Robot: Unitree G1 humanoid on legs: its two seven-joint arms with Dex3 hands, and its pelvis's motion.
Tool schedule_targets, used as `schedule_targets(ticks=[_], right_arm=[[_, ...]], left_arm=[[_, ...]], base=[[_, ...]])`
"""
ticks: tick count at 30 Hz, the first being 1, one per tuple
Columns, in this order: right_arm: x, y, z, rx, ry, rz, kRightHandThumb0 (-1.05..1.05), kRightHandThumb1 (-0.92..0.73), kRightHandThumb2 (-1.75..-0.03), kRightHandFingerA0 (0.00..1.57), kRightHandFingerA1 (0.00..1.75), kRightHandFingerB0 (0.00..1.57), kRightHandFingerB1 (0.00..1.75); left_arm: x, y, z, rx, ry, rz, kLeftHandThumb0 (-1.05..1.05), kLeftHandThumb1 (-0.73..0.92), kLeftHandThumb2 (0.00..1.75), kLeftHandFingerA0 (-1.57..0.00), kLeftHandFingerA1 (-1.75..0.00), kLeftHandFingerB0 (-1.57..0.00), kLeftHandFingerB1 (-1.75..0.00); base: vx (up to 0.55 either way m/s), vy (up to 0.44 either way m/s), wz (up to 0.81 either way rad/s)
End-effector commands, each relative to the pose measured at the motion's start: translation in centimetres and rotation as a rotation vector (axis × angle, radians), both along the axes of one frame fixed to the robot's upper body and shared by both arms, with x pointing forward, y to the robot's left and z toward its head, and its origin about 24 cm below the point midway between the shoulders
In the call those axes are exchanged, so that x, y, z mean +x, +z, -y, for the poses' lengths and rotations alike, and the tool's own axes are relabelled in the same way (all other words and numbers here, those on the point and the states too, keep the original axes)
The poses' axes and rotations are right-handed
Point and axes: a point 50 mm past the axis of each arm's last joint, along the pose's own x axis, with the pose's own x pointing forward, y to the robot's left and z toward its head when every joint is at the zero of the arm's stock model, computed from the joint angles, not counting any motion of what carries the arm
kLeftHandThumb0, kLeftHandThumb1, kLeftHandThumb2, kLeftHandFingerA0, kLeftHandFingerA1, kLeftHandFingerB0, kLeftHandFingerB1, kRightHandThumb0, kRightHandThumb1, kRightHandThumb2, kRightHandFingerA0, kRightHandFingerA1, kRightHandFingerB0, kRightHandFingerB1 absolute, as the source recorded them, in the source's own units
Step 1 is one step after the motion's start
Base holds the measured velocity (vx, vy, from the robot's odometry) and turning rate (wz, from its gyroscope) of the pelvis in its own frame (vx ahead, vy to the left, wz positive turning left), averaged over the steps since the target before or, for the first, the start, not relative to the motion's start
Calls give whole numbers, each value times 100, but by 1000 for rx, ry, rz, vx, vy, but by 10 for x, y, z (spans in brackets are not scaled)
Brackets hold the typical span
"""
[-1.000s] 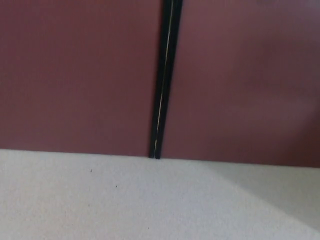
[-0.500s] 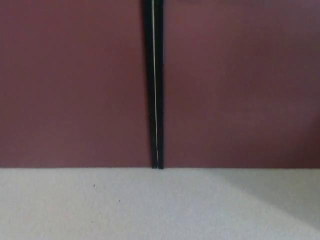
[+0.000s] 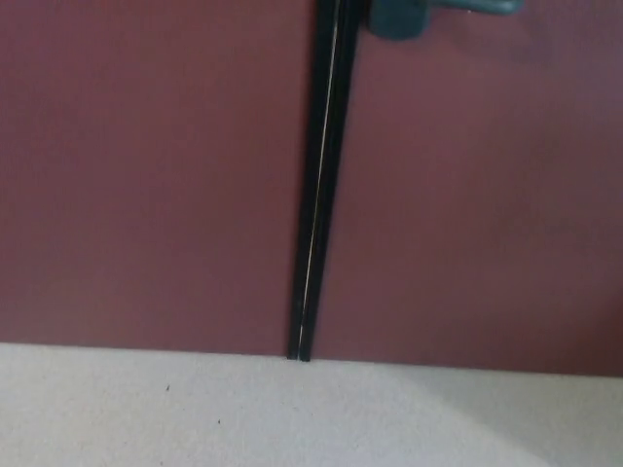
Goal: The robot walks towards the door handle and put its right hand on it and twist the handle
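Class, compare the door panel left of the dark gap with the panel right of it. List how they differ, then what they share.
The right panel carries a grey-green handle at the picture's top edge; the left panel shows none. The right panel has a darker shadow along its lower right; the left panel looks evenly lit. Both are maroon, flank the dark gap and meet the pale floor.

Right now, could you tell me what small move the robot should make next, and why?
Probably raise the right arm toward the door handle. Only the handle's lower part shows at the top edge of the head view, right of the dark door seam, and neither robot hand is in view, so nothing has reached it yet.
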Motion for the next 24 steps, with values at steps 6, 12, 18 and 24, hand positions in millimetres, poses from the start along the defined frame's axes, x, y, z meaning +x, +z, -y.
schedule_targets(ticks=[6, 12, 18, 24], right_arm=[[-7, -2, 1, -1, -4, -26, -23, -61, -58, 81, 51, 62, 43], [-8, -2, 1, -1, -4, -33, -23, -61, -58, 82, 51, 62, 43], [-7, -2, 0, 0, 1, -29, -23, -61, -58, 82, 51, 62, 43], [-4, -1, 0, 3, -3, -23, -23, -61, -58, 82, 51, 61, 43]], left_arm=[[-4, -2, 2, 2, -16, -20, -30, 59, 58, -73, -52, -50, -40], [-5, -3, 2, 0, -14, -19, -30, 58, 58, -74, -52, -51, -40], [-5, -3, 2, 1, -19, -21, -30, 58, 58, -74, -51, -51, -40], [-3, -2, 3, 2, -27, -22, -30, 58, 58, -73, -51, -51, -40]], base=[[164, -92, 3], [199, -292, -4], [96, -88, -3], [183, 160, -2]])
